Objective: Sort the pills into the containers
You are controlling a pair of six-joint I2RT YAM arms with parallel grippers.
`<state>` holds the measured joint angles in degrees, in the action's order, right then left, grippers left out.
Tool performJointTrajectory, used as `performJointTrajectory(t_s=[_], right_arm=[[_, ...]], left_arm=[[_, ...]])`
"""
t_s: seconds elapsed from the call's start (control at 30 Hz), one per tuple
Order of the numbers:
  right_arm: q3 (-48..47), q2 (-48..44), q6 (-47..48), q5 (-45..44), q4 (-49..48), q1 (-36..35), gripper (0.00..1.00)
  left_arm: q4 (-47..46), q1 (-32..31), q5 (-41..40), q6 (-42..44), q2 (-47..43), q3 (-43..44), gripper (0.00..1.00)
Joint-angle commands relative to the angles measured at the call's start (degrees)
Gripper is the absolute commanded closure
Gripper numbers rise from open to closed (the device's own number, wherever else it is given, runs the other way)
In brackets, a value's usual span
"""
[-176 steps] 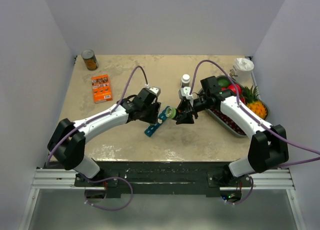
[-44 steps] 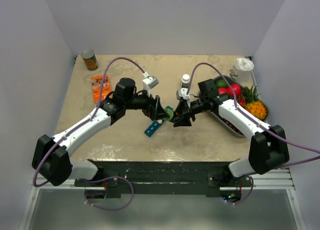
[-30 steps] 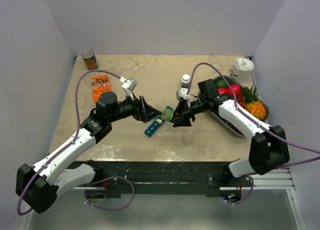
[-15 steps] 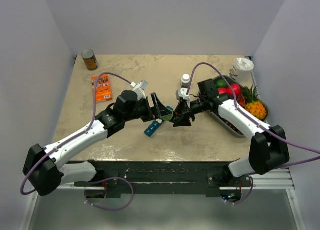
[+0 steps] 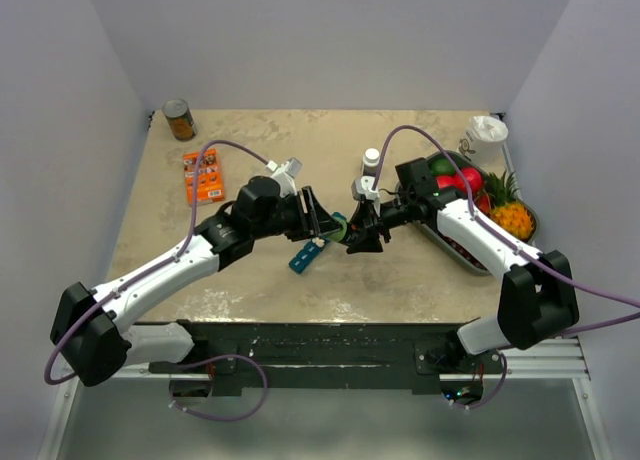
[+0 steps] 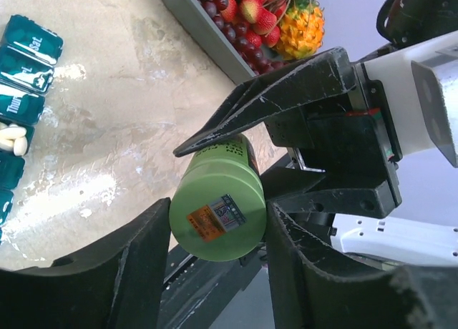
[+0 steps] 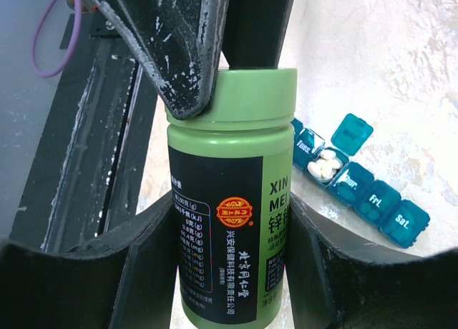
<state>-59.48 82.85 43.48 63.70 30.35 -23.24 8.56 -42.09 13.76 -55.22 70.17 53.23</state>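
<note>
The green pill bottle (image 5: 338,225) is tilted cap end up above the table, its black-labelled body (image 7: 229,236) clamped in my right gripper (image 5: 356,230) (image 7: 229,209). My left gripper (image 5: 322,220) (image 6: 218,213) meets it from the left, fingers pressed on both sides of the green cap (image 6: 218,216). Below the bottle lie the teal containers (image 5: 308,255) (image 7: 372,197) (image 6: 25,53). One compartment has its lid up and holds white pills (image 7: 322,164) (image 6: 13,139); the compartments beside it are shut.
The grey fruit tray (image 5: 452,248) (image 6: 193,18) sits behind and partly under my right arm. A small white bottle (image 5: 371,160) stands behind the grippers. An orange packet (image 5: 203,175) and a brown tin can (image 5: 179,120) are at the far left, a white jug (image 5: 487,132) at the far right.
The left arm, drawn back to the left a second ago, has returned to the bottle and its jaws have closed onto the cap. The right arm and bottle have not moved.
</note>
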Motion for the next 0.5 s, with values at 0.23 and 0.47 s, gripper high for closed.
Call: performJointTrajectory(t_s=[0.23, 0.47], right_arm=[[-1.6, -0.7, 1.8, 3.4, -0.1, -0.1, 1.0], [-2.5, 0.3, 7.6, 5.1, 4.9, 0.0, 1.0]], left_arm=[[-7.7, -0.1, 15.9, 16.7, 1.4, -1.0, 0.81], [-5.7, 1.9, 32.1, 43.1, 5.0, 0.5, 0.85]])
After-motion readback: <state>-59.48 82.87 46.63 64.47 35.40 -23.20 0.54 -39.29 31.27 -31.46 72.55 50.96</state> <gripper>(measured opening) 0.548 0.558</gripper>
